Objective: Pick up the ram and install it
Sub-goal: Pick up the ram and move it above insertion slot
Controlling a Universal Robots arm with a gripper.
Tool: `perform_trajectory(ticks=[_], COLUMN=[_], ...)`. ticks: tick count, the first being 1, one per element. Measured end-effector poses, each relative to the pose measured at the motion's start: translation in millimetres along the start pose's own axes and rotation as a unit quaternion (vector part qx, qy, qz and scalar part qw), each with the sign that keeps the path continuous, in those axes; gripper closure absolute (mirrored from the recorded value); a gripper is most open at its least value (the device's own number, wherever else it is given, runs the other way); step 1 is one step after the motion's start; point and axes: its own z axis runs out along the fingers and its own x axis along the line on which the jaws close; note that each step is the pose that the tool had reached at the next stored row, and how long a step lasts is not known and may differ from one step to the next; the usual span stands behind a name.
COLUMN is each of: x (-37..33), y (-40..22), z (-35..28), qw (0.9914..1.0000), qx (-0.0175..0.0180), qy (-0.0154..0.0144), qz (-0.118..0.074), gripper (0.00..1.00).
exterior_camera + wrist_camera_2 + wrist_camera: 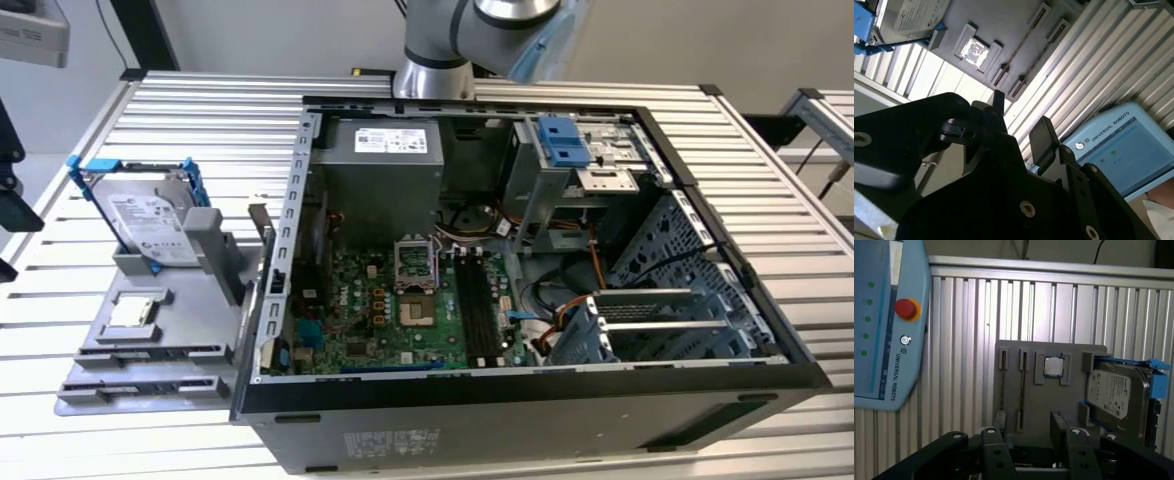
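Over slatted table [964, 340], gripper [1024, 432] parted, empty, gray tray [1049, 405] well apart.

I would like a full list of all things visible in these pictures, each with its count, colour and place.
case: 1, black, open, on the table
motherboard: 1, green, inside the case
hard drive: 1, silver in a blue frame, upright in the holder
chip: 1, silver, square, on the holder
holder: 1, grey, at the exterior view's left of the case
table: 1, silver slats, under everything
pendant: 1, light blue with a red button, in both wrist views
arm: 1, grey, behind the case
fingers: 2, black, open, nothing between them
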Motion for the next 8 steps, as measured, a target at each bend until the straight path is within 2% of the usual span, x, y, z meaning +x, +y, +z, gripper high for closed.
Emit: perform_trajectory(ticks=[8], x=[0.5], y=[-1.1], z=[9.8], qw=[1.00000], qx=[0.0000], qy=[0.0001], qz=[0.000], gripper=[0.00])
